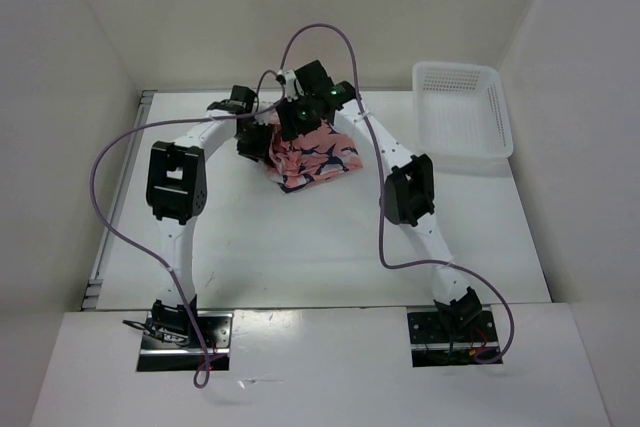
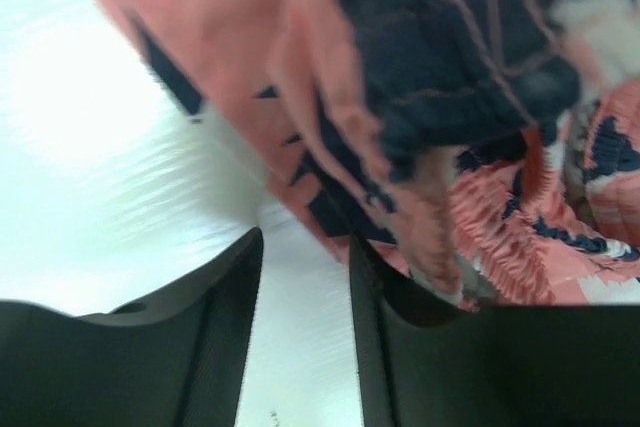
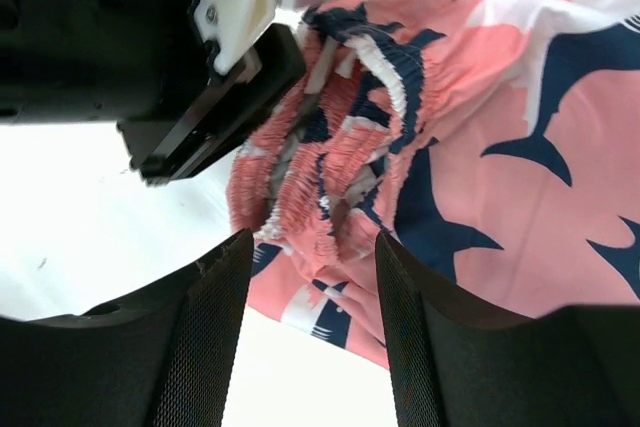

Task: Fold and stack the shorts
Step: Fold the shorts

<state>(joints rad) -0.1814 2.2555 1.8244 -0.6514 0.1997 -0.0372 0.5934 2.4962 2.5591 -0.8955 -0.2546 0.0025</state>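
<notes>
One container is on the table (image 1: 300, 247): a white mesh basket (image 1: 455, 69) at the far right corner, close to the right wall. The shorts (image 1: 315, 159) are not in it. They lie bunched in a heap at the far middle of the table, well apart from the basket and to its left, with bare tabletop between the two.

Both arms reach inward to the heap. The left gripper (image 2: 305, 247) is low at the heap's left side, its fingers apart with white tabletop showing in the gap between them. Pink and navy fabric brushes the top of the finger on the right of that view; nothing is clamped. The right gripper (image 3: 312, 242) is over the heap from the far side, its fingers spread wide. The gathered waistband (image 3: 330, 147) and the printed cloth lie beyond the gap and are not pinched. In the right wrist view the left gripper's dark fingertip sits against the ruched waistband.

Edges: the heap lies towards the table's back edge, with its lowest corner pointing toward the near side. Open tabletop runs from the heap to the near edge between the two arms, and also to the left of the left arm. Enclosure walls bound the left, back and right sides.
</notes>
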